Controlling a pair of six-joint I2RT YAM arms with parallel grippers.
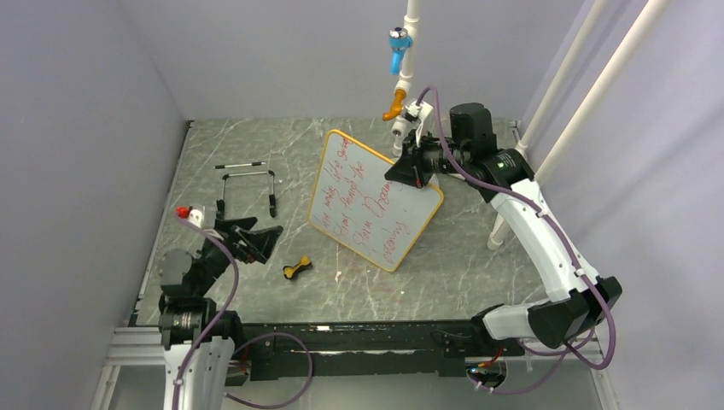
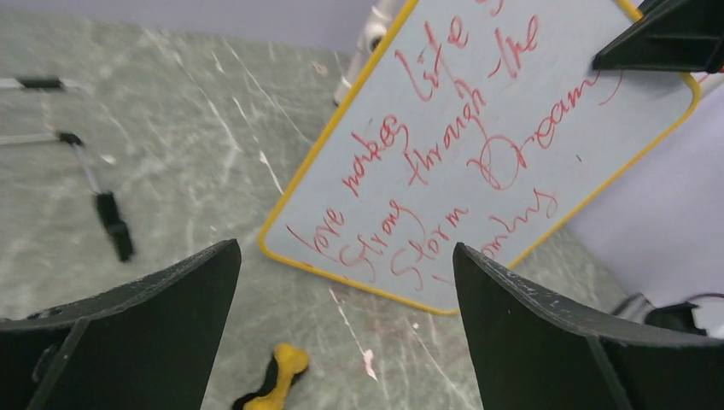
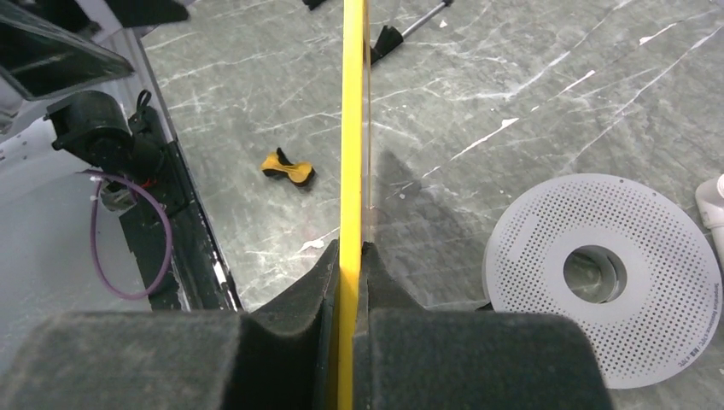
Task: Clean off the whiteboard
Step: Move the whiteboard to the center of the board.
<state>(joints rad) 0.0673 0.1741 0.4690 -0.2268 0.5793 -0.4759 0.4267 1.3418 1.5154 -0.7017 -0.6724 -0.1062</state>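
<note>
We hold the whiteboard tilted in the air above the worktop, red writing across it; the right gripper is clamped on its top rim; the left gripper gapes empty nearby — wiping demands a firm, steady clamp.

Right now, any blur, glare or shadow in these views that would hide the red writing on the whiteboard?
Top external: even light, no glare on the whiteboard, writing small but visible. Left wrist: writing readable, wire stand at left blurred. Right wrist: whiteboard seen edge-on, no writing visible; its shadow falls toward the perforated disc.
</note>
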